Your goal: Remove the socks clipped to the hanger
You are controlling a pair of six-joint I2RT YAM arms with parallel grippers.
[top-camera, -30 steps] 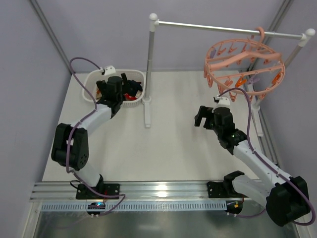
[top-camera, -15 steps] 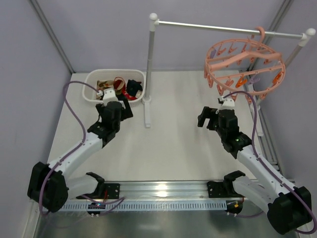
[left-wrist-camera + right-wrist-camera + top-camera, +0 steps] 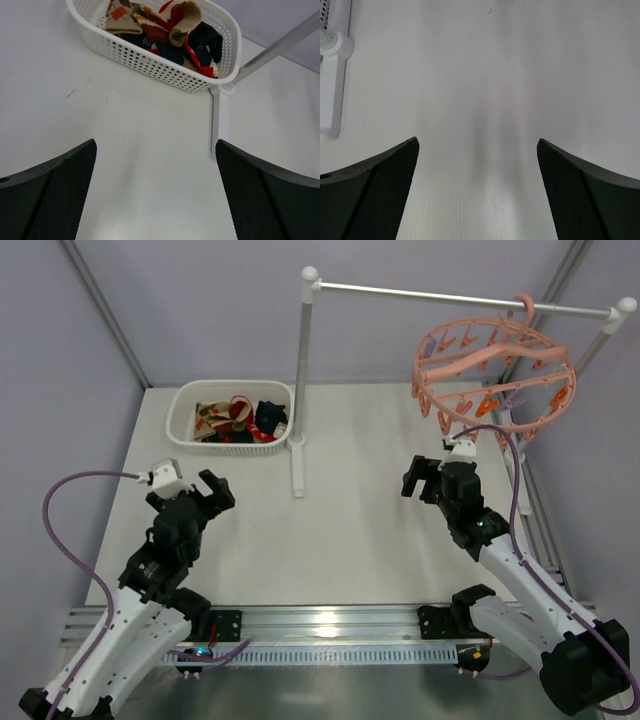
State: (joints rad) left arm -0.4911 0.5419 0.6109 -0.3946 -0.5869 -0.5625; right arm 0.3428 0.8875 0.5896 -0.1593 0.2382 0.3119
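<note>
The left gripper hovers above the table near its left edge, about midway between the near and far edges. Its jaws are spread wide with nothing between them. In the left wrist view its two dark fingers frame only bare white surface.

Beyond it, in the far left corner, stands a white perforated basket. The socks lie heaped inside: tan argyle, red, olive and dark navy pieces tangled together.

Just right of the basket, the foot of the white rail stand touches or nearly touches the basket's wall. Its post rises to a horizontal bar that runs toward the far right corner.

The right gripper hangs over the right half of the table, well apart from the basket. It is also fully open and holds nothing; the right wrist view shows only plain surface between its fingers.

Farthest right, the hanger hangs tilted by its hook from the bar, above the far right corner. Its small clip pegs dangle from the ring.
</note>
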